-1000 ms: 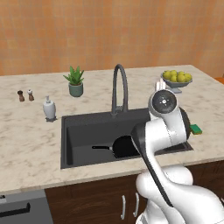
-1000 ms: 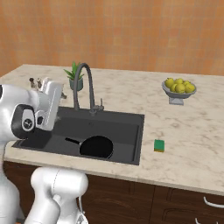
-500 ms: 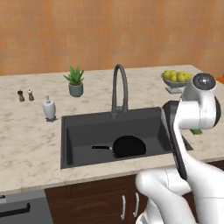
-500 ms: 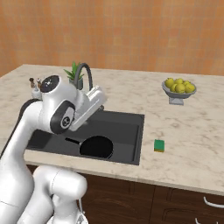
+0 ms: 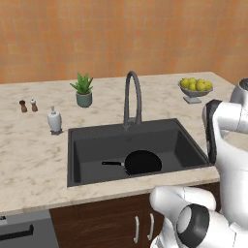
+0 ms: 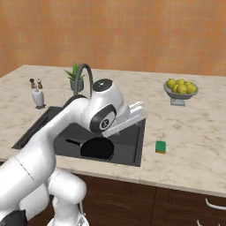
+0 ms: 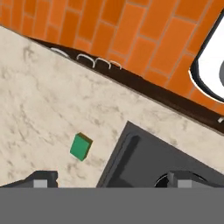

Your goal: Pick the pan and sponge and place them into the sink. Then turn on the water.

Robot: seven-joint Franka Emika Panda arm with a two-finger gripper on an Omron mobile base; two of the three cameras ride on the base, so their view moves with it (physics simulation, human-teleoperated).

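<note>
- The pan (image 5: 143, 162) lies flat in the sink (image 5: 87, 140), its thin handle pointing toward the basin's left side, long axis running across the basin.
- The sponge (image 6: 160, 147) rests green side up on the desk (image 6: 194, 145), right of the sink, apart from its rim.
- The hand (image 7: 111, 178) hangs above sponge and sink corner, fingers (image 7: 41, 178) spread wide, holding nothing.
- The faucet (image 5: 132, 97) arches behind the basin; a soap dispenser (image 5: 54, 120) stands left of the sink, a plant (image 5: 83, 89) and fruit bowl (image 5: 194, 89) further back.

I see the pan (image 5: 142, 162) lying in the sink (image 5: 87, 145), handle pointing left, below the faucet (image 5: 132, 97).
</note>
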